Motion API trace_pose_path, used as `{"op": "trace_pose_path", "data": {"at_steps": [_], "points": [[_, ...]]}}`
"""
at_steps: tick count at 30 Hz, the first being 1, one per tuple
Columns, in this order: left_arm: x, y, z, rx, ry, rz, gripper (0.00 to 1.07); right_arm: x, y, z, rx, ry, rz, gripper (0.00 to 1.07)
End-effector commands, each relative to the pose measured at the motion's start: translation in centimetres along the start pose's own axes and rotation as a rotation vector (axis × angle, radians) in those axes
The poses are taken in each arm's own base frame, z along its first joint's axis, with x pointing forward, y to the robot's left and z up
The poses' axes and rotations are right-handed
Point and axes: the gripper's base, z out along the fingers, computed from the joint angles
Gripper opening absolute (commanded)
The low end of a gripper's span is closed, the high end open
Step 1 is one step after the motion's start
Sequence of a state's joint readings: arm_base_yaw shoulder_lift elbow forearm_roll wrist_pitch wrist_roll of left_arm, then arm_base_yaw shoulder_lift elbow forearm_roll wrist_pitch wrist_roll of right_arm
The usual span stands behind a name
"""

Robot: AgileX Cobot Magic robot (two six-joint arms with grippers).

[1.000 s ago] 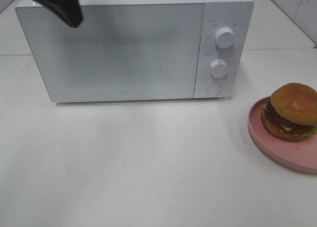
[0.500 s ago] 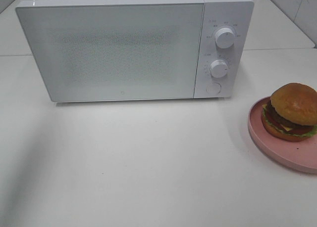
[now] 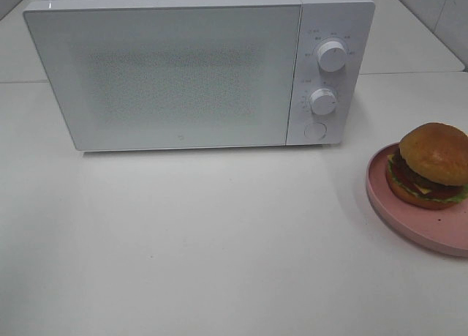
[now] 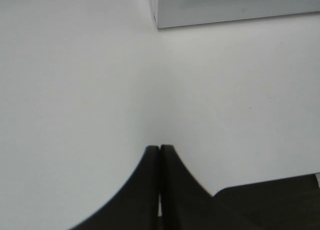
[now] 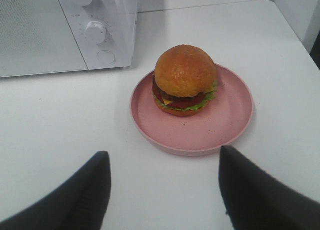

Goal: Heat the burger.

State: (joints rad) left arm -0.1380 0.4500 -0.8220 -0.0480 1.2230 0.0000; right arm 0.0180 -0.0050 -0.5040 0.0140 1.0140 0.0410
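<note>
The burger point(image 3: 431, 164) point(image 5: 184, 79), with a golden-brown bun over patty, tomato, cheese and lettuce, sits on a pink plate point(image 3: 398, 208) point(image 5: 225, 125) at the table's right edge. The white microwave point(image 3: 197, 69) point(image 5: 50, 34) stands at the back with its door closed. My right gripper point(image 5: 165, 182) is open, its black fingers spread wide over the table a short way from the plate, with nothing between them. My left gripper point(image 4: 160, 150) is shut with nothing in it, over bare table near the microwave's lower corner point(image 4: 157, 24). Neither gripper appears in the exterior high view.
Two round knobs point(image 3: 332, 56) point(image 3: 322, 100) and a round button point(image 3: 315, 130) sit on the microwave's right panel. The white table point(image 3: 219, 241) stretches in front of the microwave. A tiled wall point(image 3: 439, 6) rises at the back right.
The black left gripper that was over the microwave's top left corner a second ago has left the exterior high view. The burger, plate and microwave have not moved.
</note>
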Motion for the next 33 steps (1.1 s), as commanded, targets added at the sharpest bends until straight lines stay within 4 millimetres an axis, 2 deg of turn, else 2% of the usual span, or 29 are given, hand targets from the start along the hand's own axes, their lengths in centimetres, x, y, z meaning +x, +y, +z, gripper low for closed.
{"op": "trace_pose_path", "data": {"at_steps": [1, 2, 4, 5, 7, 8, 9, 11, 14, 21, 22, 33], "points": [[4.4, -0.2, -1.2, 0.027, -0.056, -0.004, 0.00, 0.1, 0.0, -0.4, 0.001, -0.036, 0.002, 0.61], [4.4, -0.2, -1.2, 0.027, -0.056, -0.004, 0.00, 0.1, 0.0, -0.4, 0.001, -0.036, 0.002, 0.61], [6.8, -0.3, -1.7, 0.035, -0.140, 0.000, 0.00, 0.1, 0.0, -0.4, 0.001, -0.036, 0.002, 0.61], [6.8, -0.3, -1.7, 0.035, -0.140, 0.000, 0.00, 0.1, 0.0, -0.4, 0.001, -0.036, 0.002, 0.61], [8.6, -0.3, -1.7, 0.038, -0.205, 0.003, 0.00, 0.1, 0.0, -0.4, 0.001, -0.036, 0.002, 0.61], [8.6, -0.3, -1.7, 0.038, -0.205, 0.003, 0.00, 0.1, 0.0, -0.4, 0.001, -0.036, 0.002, 0.61], [9.4, -0.3, -1.6, 0.044, -0.250, 0.003, 0.00, 0.1, 0.0, -0.4, 0.001, -0.036, 0.002, 0.61], [9.5, -0.3, -1.3, 0.047, -0.242, 0.002, 0.00, 0.1, 0.0, -0.4, 0.001, -0.036, 0.002, 0.61], [9.5, -0.4, 0.5, 0.061, -0.179, -0.009, 0.00, 0.1, 0.0, -0.4, 0.001, -0.036, 0.002, 0.61], [8.5, -0.3, 0.6, 0.060, -0.294, 0.010, 0.00, 0.1, 0.0, -0.4, -0.001, -0.036, 0.003, 0.61], [8.4, -0.3, 1.2, 0.054, -0.317, 0.032, 0.00, 0.1, 0.0, -0.4, -0.001, -0.036, 0.003, 0.61], [8.4, -0.2, 1.4, 0.045, -0.320, 0.027, 0.00, 0.1, 0.0, -0.4, -0.001, -0.036, 0.002, 0.61]]}}
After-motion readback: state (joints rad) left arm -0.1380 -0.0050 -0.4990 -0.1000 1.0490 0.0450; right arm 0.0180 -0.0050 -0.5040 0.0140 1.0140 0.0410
